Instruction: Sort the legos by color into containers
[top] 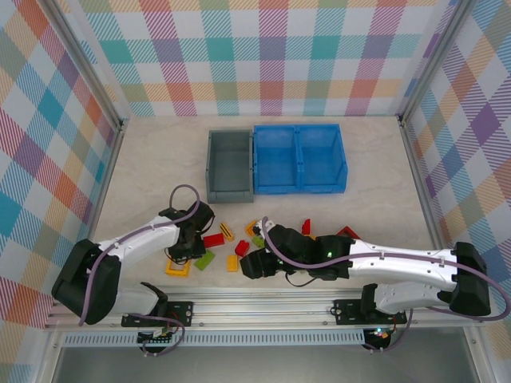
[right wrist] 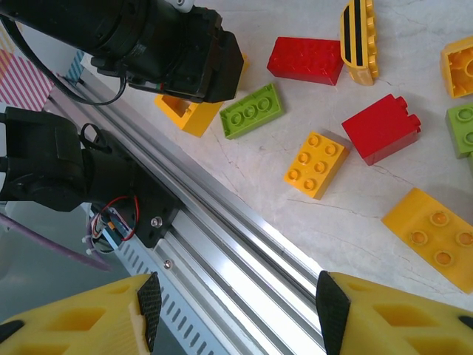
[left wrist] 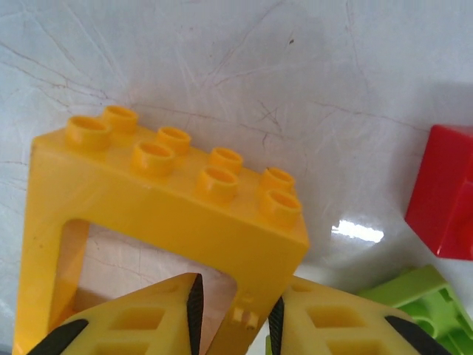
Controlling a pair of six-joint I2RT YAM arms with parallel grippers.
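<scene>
Top external: nothing sorted yet. Seemingly empty grey bin (top: pixel 230 166) and blue bin (top: pixel 299 158) at 12 o'clock; legos (top: pixel 214 240) scattered on bench (top: pixel 160 159) toward 6. Left hand (left wrist: pixel 235 325) straddling yellow frame (left wrist: pixel 170 200) leg, clamping impossible to tell. Right hand (right wrist: pixel 238 296) spread wide, empty.

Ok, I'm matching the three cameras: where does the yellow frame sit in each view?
Top external: yellow frame lower left, under the left gripper.
Left wrist: frame centre-left, one leg between the fingers.
Right wrist: frame upper left, half hidden by the left gripper.
Shared landmark: lime green brick beside it.
</scene>
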